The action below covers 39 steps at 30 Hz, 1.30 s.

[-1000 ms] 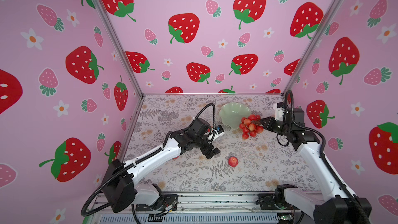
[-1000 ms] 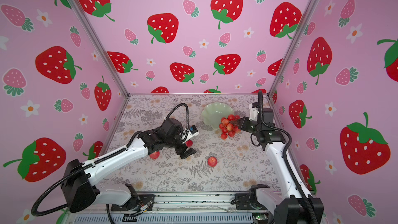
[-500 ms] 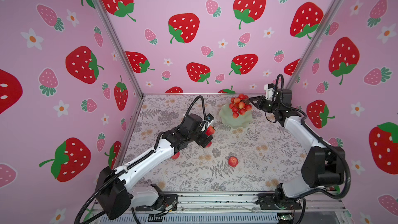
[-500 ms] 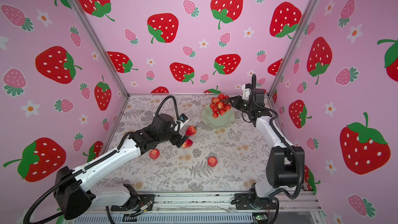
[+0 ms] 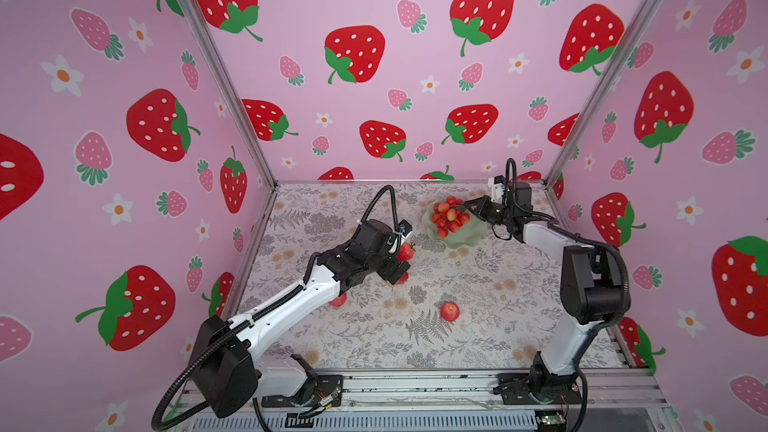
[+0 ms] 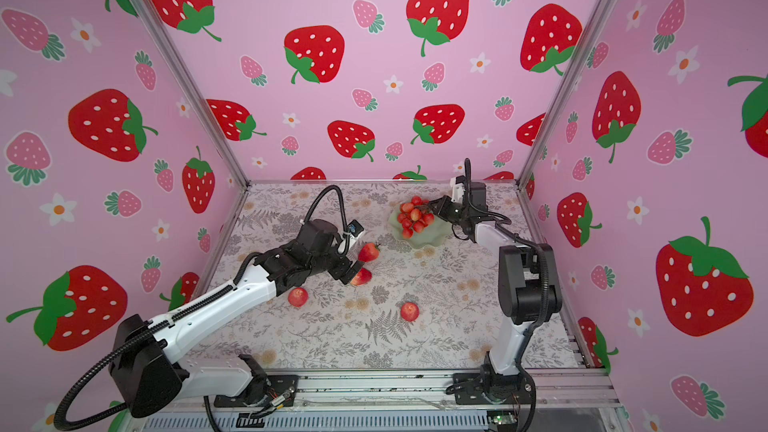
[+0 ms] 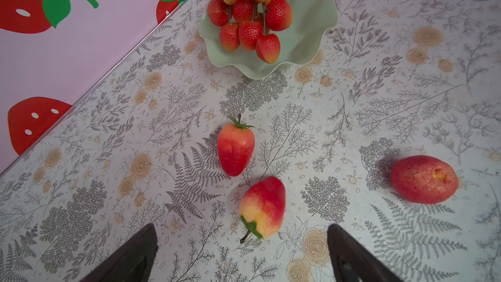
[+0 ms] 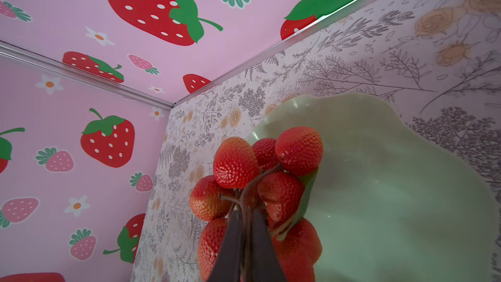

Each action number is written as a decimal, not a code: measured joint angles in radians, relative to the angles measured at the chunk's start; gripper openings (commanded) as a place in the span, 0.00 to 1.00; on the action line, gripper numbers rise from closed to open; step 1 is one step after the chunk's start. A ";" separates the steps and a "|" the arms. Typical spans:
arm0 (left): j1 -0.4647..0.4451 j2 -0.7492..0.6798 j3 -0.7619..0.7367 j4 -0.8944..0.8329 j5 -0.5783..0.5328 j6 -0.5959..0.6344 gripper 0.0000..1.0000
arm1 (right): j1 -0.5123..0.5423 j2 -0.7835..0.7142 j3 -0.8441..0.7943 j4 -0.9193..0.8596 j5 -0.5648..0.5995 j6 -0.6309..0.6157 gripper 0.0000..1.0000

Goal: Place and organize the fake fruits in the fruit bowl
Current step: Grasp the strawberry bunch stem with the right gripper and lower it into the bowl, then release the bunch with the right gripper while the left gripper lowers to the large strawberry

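The cherries (image 5: pixel 449 214) have come down since half a second ago, from above the bowl (image 5: pixel 465 234) to its inside; the left arm has hardly shifted. The right claw (image 8: pixel 245 240) is clenched on the bunch's dark stem, which runs up between its two fingers in the right wrist view. In both top views the bunch lies over the bowl's left half. In the left wrist view its lowest cherries seem to touch the inner wall, though it is not clear whether the bowl bears their weight. The bowl stands on the surface (image 5: pixel 498 326) toward the back wall, right of the middle.

The left claw (image 7: pixel 241 229) is released, jaws wide, well above the surface. The near strawberry (image 7: pixel 263 207) lies just ahead of its fingertips, green cap toward the claw. The far strawberry (image 7: pixel 235 150) lies just beyond, apart from the first, cap toward the bowl. The front apple (image 5: pixel 450 311) rests in the open, well apart from the bowl. The left apple (image 6: pixel 298 297) lies beside the left arm's forearm.
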 measured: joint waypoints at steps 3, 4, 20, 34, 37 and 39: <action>0.000 0.005 0.000 -0.007 0.001 0.000 0.99 | -0.003 0.022 0.000 0.001 0.005 -0.018 0.00; 0.000 0.005 0.000 -0.008 0.001 0.000 0.99 | -0.006 0.033 0.000 0.001 0.005 -0.023 0.00; 0.000 0.023 0.003 -0.032 0.005 0.001 0.99 | -0.031 0.029 -0.011 -0.125 0.116 -0.171 0.54; 0.053 0.203 0.009 0.059 0.081 0.011 0.99 | 0.133 -0.653 -0.297 -0.098 0.260 -0.331 0.73; 0.055 0.286 0.040 0.066 0.102 0.037 0.99 | 0.248 -0.767 -0.391 -0.110 0.304 -0.365 0.74; 0.062 0.336 0.068 0.068 0.127 0.058 0.99 | 0.303 -0.834 -0.471 -0.114 0.319 -0.367 0.75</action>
